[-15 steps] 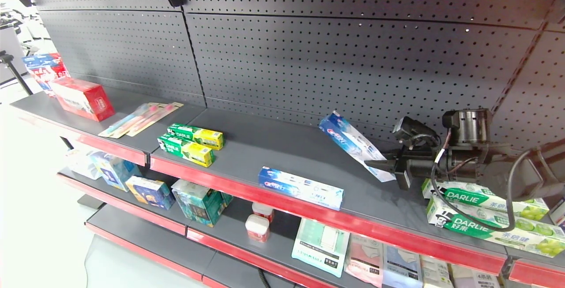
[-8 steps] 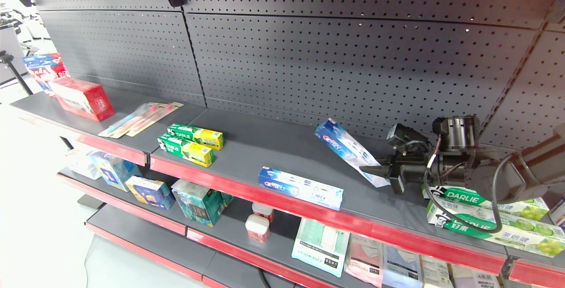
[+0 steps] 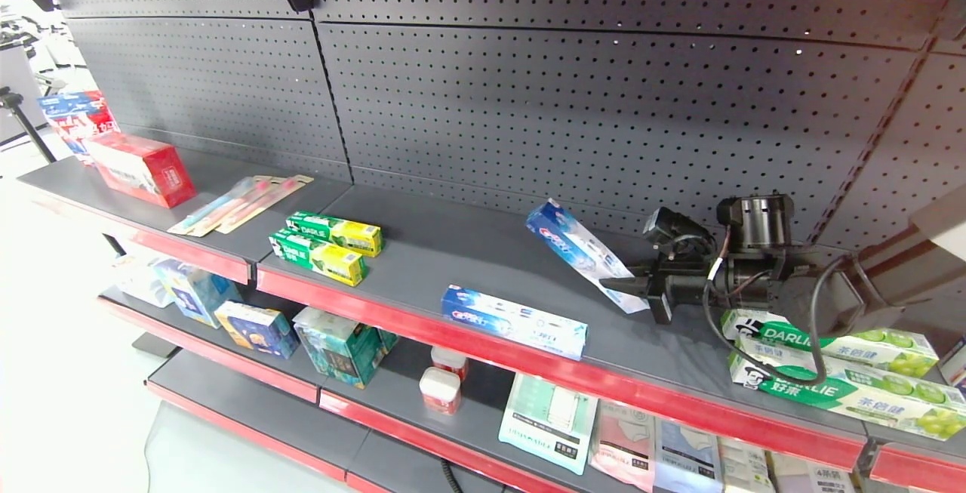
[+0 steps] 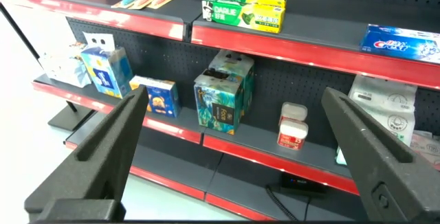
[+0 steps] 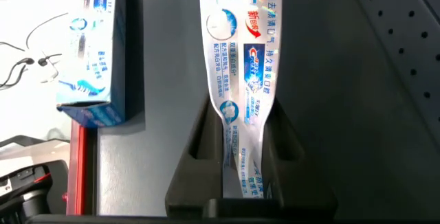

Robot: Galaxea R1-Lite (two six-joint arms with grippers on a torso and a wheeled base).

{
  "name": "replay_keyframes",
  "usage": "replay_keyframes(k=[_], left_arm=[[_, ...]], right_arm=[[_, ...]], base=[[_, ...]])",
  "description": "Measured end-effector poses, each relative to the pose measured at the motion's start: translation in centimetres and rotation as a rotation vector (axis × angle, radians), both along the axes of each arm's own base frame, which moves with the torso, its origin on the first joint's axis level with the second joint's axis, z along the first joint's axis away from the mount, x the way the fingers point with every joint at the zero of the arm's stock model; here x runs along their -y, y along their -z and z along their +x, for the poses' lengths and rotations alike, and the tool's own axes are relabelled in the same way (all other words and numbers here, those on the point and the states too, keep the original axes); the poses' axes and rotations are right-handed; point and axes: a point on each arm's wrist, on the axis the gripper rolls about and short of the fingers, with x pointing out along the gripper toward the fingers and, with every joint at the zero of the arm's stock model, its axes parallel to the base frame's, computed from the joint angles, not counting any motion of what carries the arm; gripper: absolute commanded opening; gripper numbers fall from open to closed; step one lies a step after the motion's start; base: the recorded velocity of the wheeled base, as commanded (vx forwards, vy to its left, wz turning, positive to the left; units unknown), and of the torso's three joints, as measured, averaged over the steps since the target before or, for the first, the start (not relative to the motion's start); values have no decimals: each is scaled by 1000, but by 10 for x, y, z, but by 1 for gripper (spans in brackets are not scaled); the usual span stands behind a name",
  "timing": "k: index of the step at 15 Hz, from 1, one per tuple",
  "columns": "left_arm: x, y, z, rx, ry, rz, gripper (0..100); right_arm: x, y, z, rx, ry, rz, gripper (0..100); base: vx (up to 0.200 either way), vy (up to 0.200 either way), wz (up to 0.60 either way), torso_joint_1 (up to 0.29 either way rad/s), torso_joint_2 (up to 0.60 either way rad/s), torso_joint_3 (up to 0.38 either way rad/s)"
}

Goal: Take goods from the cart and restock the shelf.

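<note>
The blue-and-white toothpaste pack (image 3: pixel 577 248) is pinched at its near end by the right gripper (image 3: pixel 630 293), whose fingers are pressed tight against it. It is held tilted over the shelf (image 3: pixel 468 251), its free end raised toward ten o'clock. A second toothpaste box (image 3: pixel 513 321) is seen lying flat at the shelf's front edge, at about seven o'clock of the held pack. The left gripper (image 4: pixel 234 97) is spread wide, with nothing between its fingers.

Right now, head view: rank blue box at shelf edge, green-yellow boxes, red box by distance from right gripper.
1. Blue box, front edge, just left of the right gripper.
2. Green-yellow boxes, mid-shelf, farther left.
3. Red box, far left end.
</note>
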Motion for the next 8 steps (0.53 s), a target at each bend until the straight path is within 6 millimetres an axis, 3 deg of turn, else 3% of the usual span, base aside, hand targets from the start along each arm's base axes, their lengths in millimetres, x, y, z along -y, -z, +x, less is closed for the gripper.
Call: replay_keyframes(k=[8], left_arm=[[0, 0, 0, 0, 0, 0, 100]], right_arm=[[-19, 3, 5, -31, -25, 28, 0]], base=[[0, 0, 0, 0, 0, 0]])
